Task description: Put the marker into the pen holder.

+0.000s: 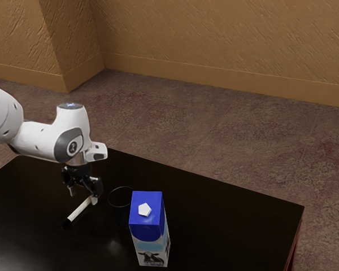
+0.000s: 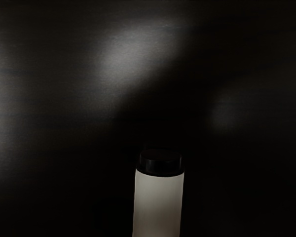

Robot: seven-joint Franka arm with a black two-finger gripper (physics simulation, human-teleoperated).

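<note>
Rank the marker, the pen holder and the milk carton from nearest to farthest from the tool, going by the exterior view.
1. Marker: its pale end is right by the tool.
2. Pen holder, its round dark rim: a little toward the exterior view's right.
3. Milk carton: farther right and closer to the camera, beyond the holder.

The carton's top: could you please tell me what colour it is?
The carton's top is blue, best seen in the exterior view.
</note>
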